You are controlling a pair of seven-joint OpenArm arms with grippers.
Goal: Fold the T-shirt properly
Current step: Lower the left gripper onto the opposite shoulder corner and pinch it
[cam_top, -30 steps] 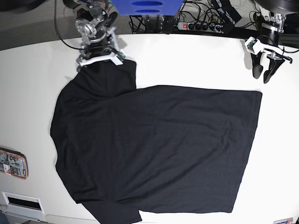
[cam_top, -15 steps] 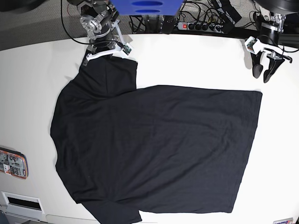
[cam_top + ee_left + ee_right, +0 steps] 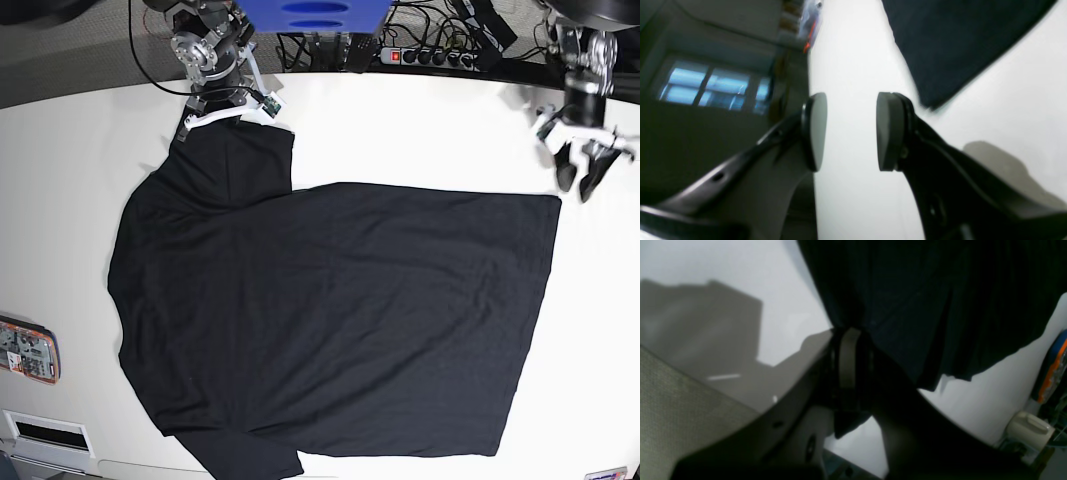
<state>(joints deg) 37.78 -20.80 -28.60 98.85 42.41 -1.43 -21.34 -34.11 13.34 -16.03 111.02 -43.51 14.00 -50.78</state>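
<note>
T-shirt (image 3: pixel 330 310) spread flat mid-table, sleeve toward far edge; right gripper (image 3: pixel 848 363) just clamped on sleeve hem (image 3: pixel 235 130), jaws pinching fabric; left gripper (image 3: pixel 580 170), jaws part-open and empty, has shifted nearer hem corner (image 3: pixel 556 200); fold likely starting.

The right gripper (image 3: pixel 848 365) sits at eleven o'clock in the base view, jaws pressed together on a pinch of the T-shirt (image 3: pixel 330 320). The left gripper (image 3: pixel 580 172) hangs at two o'clock, pads (image 3: pixel 886 131) apart with nothing between them
</note>
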